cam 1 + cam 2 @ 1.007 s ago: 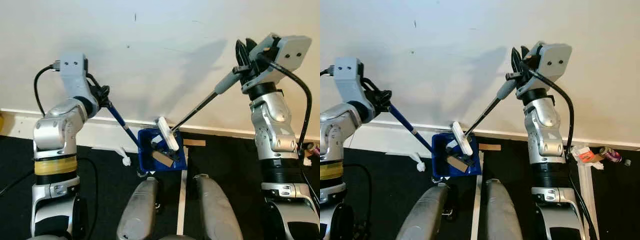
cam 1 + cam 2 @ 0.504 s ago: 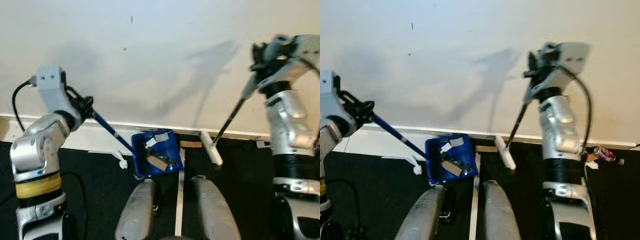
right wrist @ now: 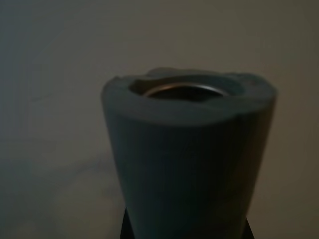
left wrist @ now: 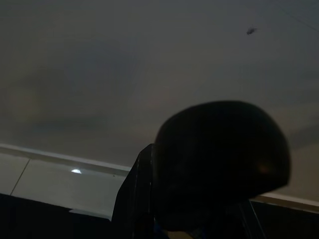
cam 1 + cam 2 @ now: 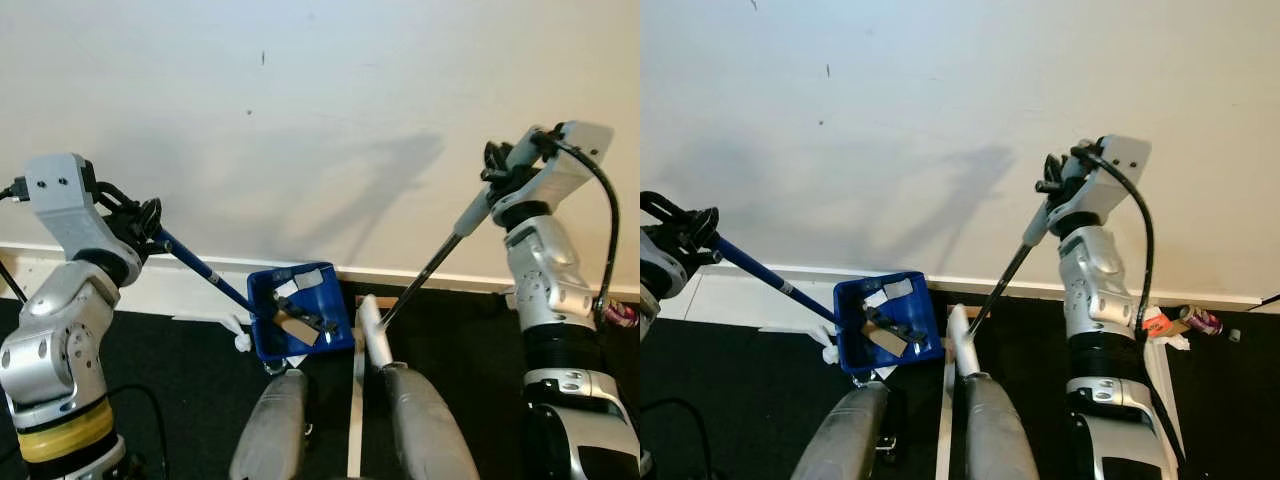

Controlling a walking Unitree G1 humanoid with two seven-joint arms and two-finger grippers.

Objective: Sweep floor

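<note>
A blue dustpan [image 5: 262, 332] hangs low by the baseboard, holding a tan card piece, white paper scraps and a dark bit. Its blue handle [image 5: 200, 268] runs up to my left gripper [image 5: 148, 222], which is shut on it. My right gripper [image 5: 498, 176] is shut on the grey grip of the broom [image 5: 470, 212]. The broom's black shaft slants down to the white brush head [image 5: 371, 335], which rests at the floor just right of the dustpan. The right wrist view looks down on the grey handle end [image 3: 189, 149].
A white wall and baseboard [image 5: 100, 275] close off the far side. The floor is black with a pale strip [image 5: 352, 410] between my legs. A white scrap [image 5: 240, 341] lies left of the dustpan. Crumpled litter [image 5: 1185, 322] sits at the right.
The broom head has left the dustpan, swung out to the right, and come down beside the pan. The left arm has shifted left and the dustpan now sits a little lower.
</note>
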